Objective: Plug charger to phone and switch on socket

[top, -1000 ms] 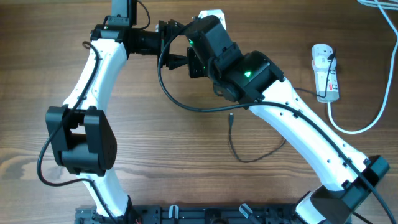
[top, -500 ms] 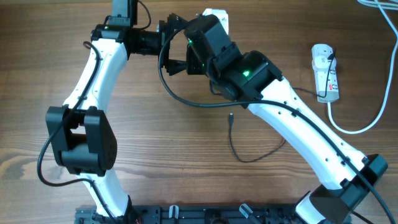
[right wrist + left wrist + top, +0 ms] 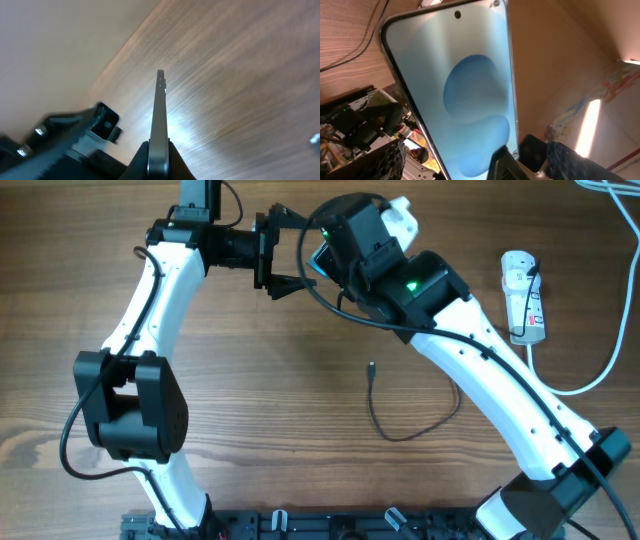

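The phone shows its cyan-blue screen large in the left wrist view. It is off the table at the back, a cyan sliver in the overhead view. My right gripper is shut on it and holds it edge-on between its fingers. My left gripper is open, its fingers spread on either side of the phone's lower end. The charger's thin black cable loops on the table and its connector tip lies free. The white socket lies at the right.
A thick white cord trails from the socket towards the right edge. The right arm's white link crosses above the cable loop. A dark rail runs along the front edge.
My right wrist has swung right and turned, taking the phone with it. The left gripper has stayed in place at the back with its jaws spread.
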Robot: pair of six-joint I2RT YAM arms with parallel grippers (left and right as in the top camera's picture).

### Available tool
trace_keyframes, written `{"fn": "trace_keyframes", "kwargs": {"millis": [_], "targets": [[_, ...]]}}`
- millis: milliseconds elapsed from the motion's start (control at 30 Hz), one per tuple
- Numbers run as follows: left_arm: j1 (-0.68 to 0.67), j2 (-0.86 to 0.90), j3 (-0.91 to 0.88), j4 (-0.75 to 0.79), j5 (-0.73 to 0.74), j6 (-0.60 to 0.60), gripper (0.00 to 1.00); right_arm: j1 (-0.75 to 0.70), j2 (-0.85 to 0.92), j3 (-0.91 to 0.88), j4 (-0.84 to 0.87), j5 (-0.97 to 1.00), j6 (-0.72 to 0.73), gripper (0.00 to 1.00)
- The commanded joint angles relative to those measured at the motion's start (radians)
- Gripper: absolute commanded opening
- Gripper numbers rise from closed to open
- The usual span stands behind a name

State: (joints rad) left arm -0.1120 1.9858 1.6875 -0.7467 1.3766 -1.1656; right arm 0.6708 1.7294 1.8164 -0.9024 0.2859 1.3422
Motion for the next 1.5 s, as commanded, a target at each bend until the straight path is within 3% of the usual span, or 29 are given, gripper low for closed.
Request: {"fn": "trace_keyframes", "kwargs": {"millis": [0, 100, 300, 467, 1467], "targets": [[-0.004, -0.030, 0.001, 0.004, 0.002, -0.055, 0.92, 0.002, -0.042, 0.014, 0.009, 0.021, 0.301, 0.04], [-0.004, -0.030, 0.001, 0.004, 0.001, -0.074, 0.91, 0.002, -0.042, 0.014, 0.021, 0.021, 0.356, 0.04], [-0.004, -0.030, 0.001, 0.004, -0.056, -0.105, 0.76, 0.003, -0.042, 0.014, 0.026, 0.021, 0.474, 0.04], [-0.004, -0.030, 0.001, 0.028, -0.058, -0.134, 0.71, 0.003, -0.038, 0.014, 0.026, 0.021, 0.476, 0.05], [-0.043, -0.030, 0.001, 0.175, -0.167, -0.256, 0.69, 0.004, 0.014, -0.044, 0.091, 0.054, 0.571, 0.04]]}}
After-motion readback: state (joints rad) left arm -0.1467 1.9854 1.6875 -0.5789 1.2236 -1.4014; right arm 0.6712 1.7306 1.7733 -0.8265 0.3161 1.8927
